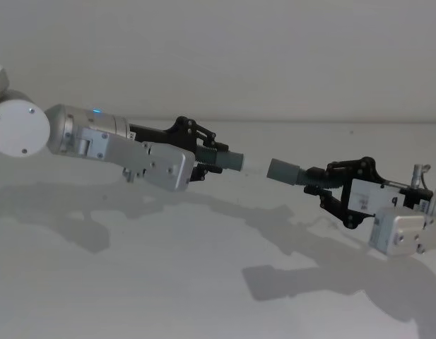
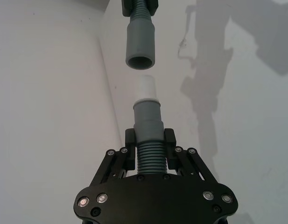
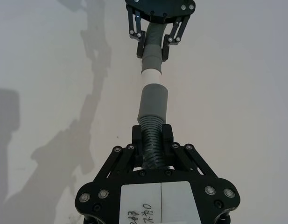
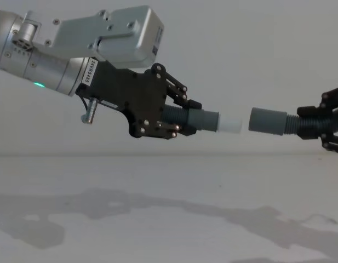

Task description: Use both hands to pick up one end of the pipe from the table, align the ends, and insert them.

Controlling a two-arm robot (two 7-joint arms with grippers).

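Both grippers hold their pipe pieces in the air above the white table, facing each other. My left gripper is shut on a ribbed hose piece whose grey cuff carries a narrower white tip. My right gripper is shut on the other ribbed piece, and its grey cuff shows an open mouth. The two ends lie nearly on one line with a small gap between them, not touching.
The table's far edge meets a plain white wall. Arm shadows fall on the bare surface below the grippers.
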